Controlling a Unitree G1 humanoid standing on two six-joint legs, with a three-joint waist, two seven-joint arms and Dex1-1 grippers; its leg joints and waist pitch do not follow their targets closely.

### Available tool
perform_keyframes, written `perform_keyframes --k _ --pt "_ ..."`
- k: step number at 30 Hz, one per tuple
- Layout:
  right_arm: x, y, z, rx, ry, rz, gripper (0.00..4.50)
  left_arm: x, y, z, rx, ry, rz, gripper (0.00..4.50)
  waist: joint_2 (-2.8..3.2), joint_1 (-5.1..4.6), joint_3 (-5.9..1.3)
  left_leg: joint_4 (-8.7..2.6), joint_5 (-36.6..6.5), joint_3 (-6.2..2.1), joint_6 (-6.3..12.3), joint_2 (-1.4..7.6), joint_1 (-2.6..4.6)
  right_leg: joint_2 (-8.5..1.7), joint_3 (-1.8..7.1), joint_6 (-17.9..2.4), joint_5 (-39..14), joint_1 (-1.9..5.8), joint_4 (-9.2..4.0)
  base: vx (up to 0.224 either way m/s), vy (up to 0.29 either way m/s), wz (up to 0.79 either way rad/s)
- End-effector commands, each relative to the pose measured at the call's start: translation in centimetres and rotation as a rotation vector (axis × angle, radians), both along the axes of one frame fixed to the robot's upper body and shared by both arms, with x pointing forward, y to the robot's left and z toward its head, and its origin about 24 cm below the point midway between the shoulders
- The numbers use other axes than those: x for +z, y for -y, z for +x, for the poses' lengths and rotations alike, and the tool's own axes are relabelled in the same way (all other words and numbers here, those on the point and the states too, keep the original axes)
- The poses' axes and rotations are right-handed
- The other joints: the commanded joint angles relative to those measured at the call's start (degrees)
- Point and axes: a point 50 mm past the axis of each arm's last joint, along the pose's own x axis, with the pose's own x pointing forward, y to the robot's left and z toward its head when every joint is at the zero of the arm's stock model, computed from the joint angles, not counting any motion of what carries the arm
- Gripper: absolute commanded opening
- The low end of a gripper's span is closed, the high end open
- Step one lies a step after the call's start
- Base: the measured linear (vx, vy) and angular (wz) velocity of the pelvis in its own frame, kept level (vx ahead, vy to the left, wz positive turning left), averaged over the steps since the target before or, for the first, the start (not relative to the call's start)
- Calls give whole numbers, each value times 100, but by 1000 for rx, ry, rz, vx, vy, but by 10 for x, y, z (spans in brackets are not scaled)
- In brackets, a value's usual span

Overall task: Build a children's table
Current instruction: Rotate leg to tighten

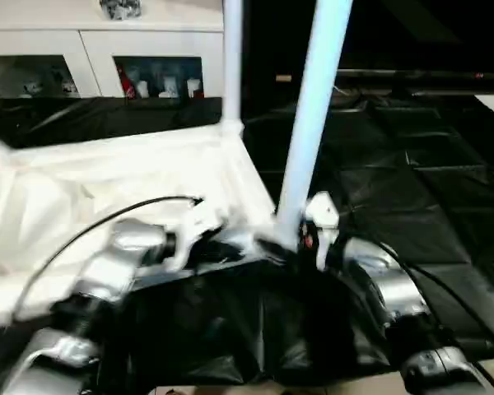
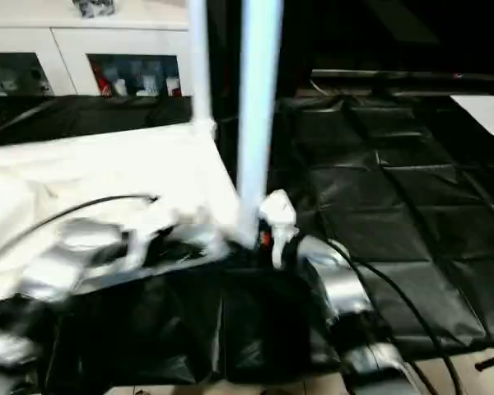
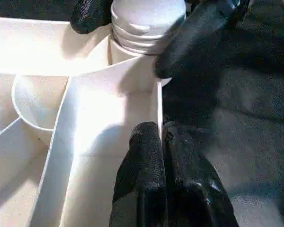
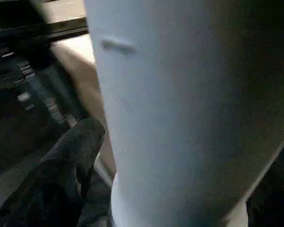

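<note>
A: Status?

B: Tabletop [image 1: 107, 181] lies upside down on the black mat [image 1: 412, 197], ribs up. One leg [image 1: 232, 58] stands in the far right corner socket. A second leg [image 1: 313, 123] stands tilted at the near right corner, its threaded end [image 3: 146, 23] sitting in the socket [image 3: 128, 61] there.

A: Grippers?

B: My left gripper [image 3: 162, 142] is pinched shut on the tabletop's near side wall, just short of that corner. My right gripper [image 3: 146, 19] sits around the leg base, fingers [image 3: 199, 38] either side. Whether they're touching it or standing off, I cannot tell.

A: How to do it right?

B: My read: threads are exposed, so it's not seated. Leg leans, so square it to the socket first or it cross-threads. Hold the wall firm with the left so the top doesn't spin. Turn in short bites, regrip low.

A: What do the views split?

B: Head cameras give the lean and the other leg. Left wrist gives threads, socket rim and the wall pinch. Right wrist gives the leg tube [image 4: 180, 118] close up plus one finger [image 4: 61, 175] beside it, nothing of the threads.
</note>
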Motion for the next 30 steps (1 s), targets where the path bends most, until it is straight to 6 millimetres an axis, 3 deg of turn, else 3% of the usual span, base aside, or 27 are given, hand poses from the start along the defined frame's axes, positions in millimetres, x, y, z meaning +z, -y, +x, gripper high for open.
perform_keyframes --k 1,2,3,5,8,9,17,23,25,26,28,30 --pt "4 -11 -6 114 -8 10 389 9 6 -3 -61 23 -29 0 -36 5 -308 -426 -1688 -58 173 159 74 -222 184 -1318 -1504 246 -385 0 0 0" --pt "4 -9 -8 144 -18 7 389 10 -2 -6 -68 11 -18 0 2 30 -313 -430 -1740 -72 133 163 85 -239 186 -1292 -1629 252 -375 0 0 0" --pt "4 -7 -9 173 -30 3 389 11 -9 -8 -72 -2 -9 0 -47 27 -306 -438 -1760 -69 121 174 79 -231 184 -1273 -1664 254 -377 0 0 0" --pt "3 -5 -10 218 -43 -12 389 12 -18 -10 -58 -7 9 0 -11 36 -306 -443 -1755 -73 98 175 80 -242 189 -1242 -1693 243 -370 0 0 0" --pt "2 -4 -11 246 -49 -27 389 14 -26 -11 -42 -10 17 0 -56 39 -301 -435 -1708 -64 76 169 82 -244 195 -1274 -1620 240 -365 0 0 0" --pt "2 -4 -10 260 -53 -37 364 15 -33 -13 -40 -25 23 0 -53 53 -304 -435 -1682 -65 65 168 86 -248 195 -1280 -1612 240 -356 0 0 0" --pt "2 -6 -10 273 -62 -33 310 17 -38 -18 -36 -35 30 0 -73 35 -307 -428 -1524 -65 33 165 86 -238 197 -1376 -1280 258 -311 0 0 0" --pt "-3 -10 -9 191 -61 -2 275 14 -27 -14 0 -11 6 0 -70 30 -302 -418 -1533 -59 12 156 95 -241 204 -1397 -1284 255 -319 0 0 0" --pt "-9 -16 -2 51 -53 -12 273 11 -18 -7 50 16 0 0 -77 21 -295 -426 -1611 -64 -24 156 92 -246 206 -1354 -1433 251 -334 0 0 0" --pt "-15 -21 4 -78 -59 -24 273 9 -9 -1 92 33 -4 0 -36 13 -283 -429 -1760 -76 -131 139 104 -253 207 -1276 -1721 233 -369 0 0 0" --pt "-19 -25 8 -164 -75 -33 272 7 -1 4 122 49 -7 0 -64 -22 -275 -445 -1903 -97 -249 126 118 -248 195 -1143 -2125 221 -404 0 0 0" --pt "-23 -37 13 -285 -100 -25 272 5 18 12 187 79 -15 0 1 -15 -273 -444 -2067 -120 -302 126 131 -263 188 -1022 -2391 211 -437 0 0 0"
